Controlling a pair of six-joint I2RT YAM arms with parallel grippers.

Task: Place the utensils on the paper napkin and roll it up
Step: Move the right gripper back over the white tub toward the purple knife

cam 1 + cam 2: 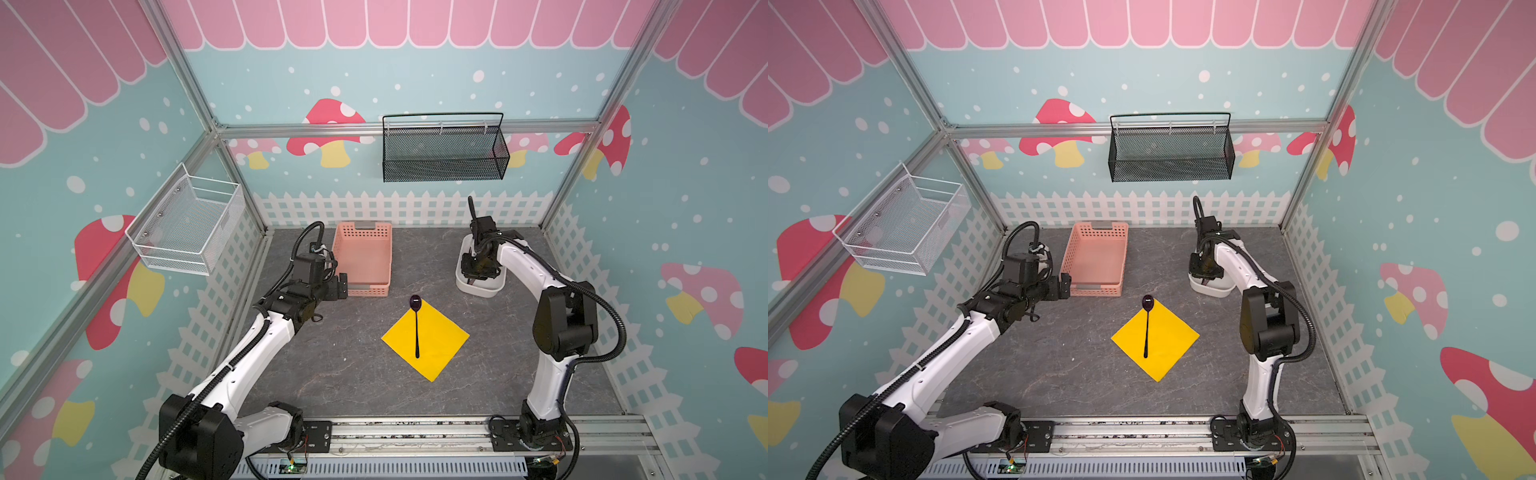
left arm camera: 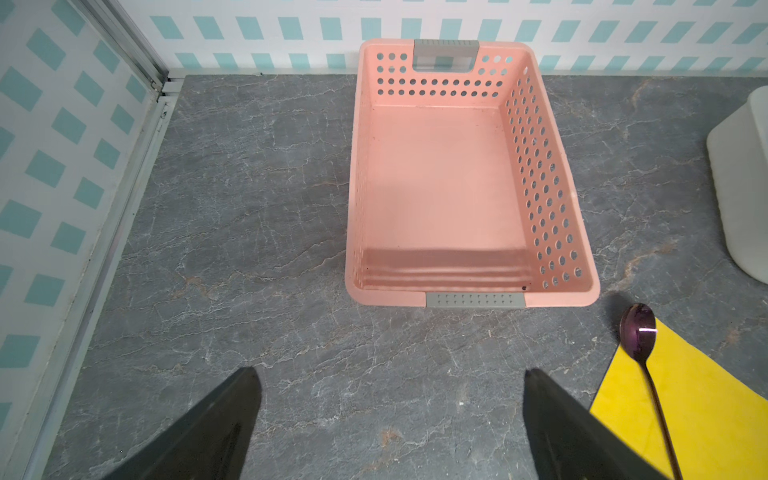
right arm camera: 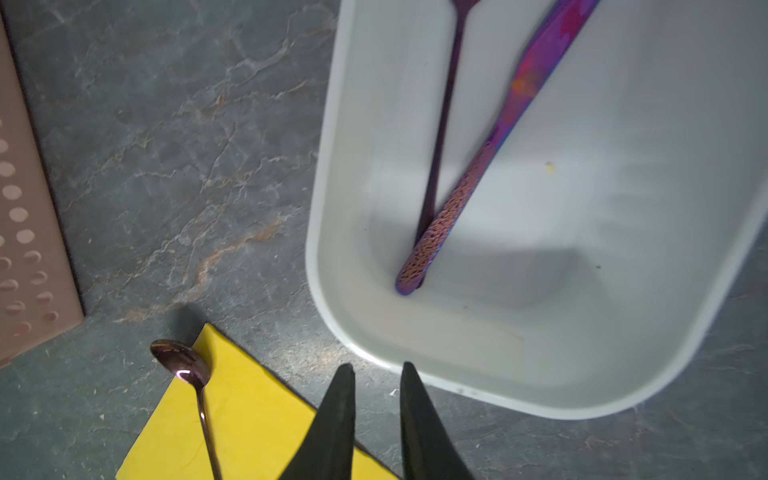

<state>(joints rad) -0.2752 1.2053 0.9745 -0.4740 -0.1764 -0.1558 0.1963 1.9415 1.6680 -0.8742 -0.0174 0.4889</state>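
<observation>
Utensils: you see three: one spoon (image 1: 417,332), one knife (image 3: 494,141) and one fork (image 3: 442,124), its head cut off by the frame.
Spoon: lies on the single yellow paper napkin (image 1: 440,340), with its bowl past the far corner.
Knife, fork: in the one white tub (image 3: 623,249), handle ends touching.
Your left gripper (image 2: 390,374): spread wide, empty, near the one pink basket (image 2: 436,187).
Your right gripper (image 3: 378,365): narrowly parted, empty, at the tub's rim.

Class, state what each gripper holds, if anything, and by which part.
Nothing is held. The left gripper stands wide open and empty; the right gripper has a narrow empty gap between its jaws, near the white tub holding the knife.
</observation>
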